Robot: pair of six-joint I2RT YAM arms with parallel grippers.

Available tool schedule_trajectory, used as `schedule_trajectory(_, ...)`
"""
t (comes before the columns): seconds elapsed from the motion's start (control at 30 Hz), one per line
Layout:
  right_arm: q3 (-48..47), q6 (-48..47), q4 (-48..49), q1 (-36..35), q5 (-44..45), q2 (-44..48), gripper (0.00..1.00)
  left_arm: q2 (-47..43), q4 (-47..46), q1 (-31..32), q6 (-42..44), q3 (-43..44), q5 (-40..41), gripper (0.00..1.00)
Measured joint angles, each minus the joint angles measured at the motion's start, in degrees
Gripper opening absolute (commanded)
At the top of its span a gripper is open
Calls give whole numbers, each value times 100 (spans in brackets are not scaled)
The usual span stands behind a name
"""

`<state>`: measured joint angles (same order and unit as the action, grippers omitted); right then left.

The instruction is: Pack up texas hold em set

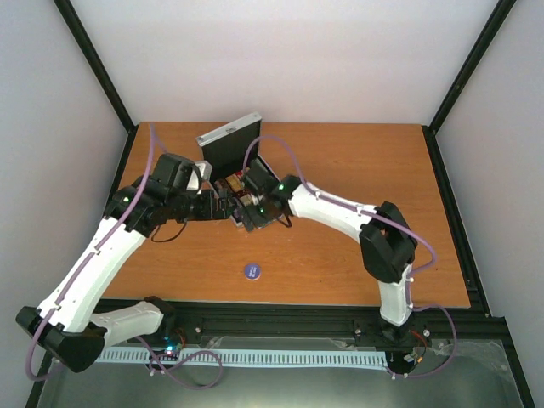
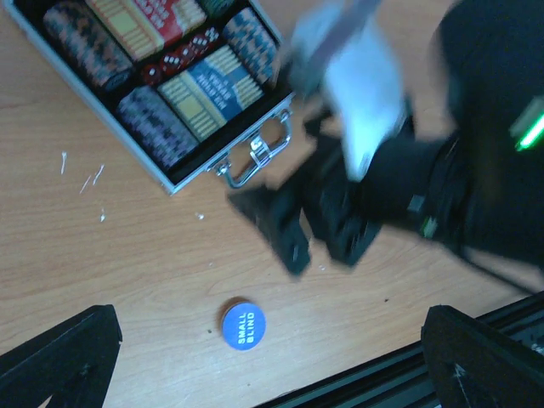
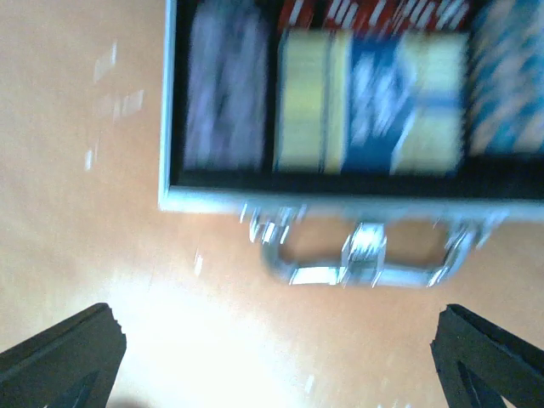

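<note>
While the left gripper (image 2: 272,336) and right gripper (image 3: 276,327) both gape empty, the blue disc (image 1: 251,270) lies on the table (image 1: 357,255) at six o'clock from the open case (image 1: 231,143). Best, I judge, to straddle it squarely, then pinch its rim.

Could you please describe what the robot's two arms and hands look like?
The left arm and right arm have white shells with black joints and black bases. A purple cable loops along each. A green light glows near the right wrist. The left hand and right hand each have two black, wedge-shaped fingers.
</note>
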<state>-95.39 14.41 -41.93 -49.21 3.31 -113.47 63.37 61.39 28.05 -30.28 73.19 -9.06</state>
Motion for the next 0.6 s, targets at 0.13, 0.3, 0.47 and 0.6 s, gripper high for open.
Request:
schedule_trajectory(0.13,927,184,-273,-586,28,396,100,-131,2,0,-2,184,-15,100)
schedule_trajectory(0.3,1453,498,-494,-1462,-2,444,98,-367,118,-4,-15,210,4,100)
schedule_trajectory(0.47,1475,704,-494,-1818,-68,422,97,-544,168,-4,-17,203,-11,100)
schedule_trajectory(0.6,1464,780,-468,-1856,-87,256,95,-612,195,-4,-17,153,-11,100)
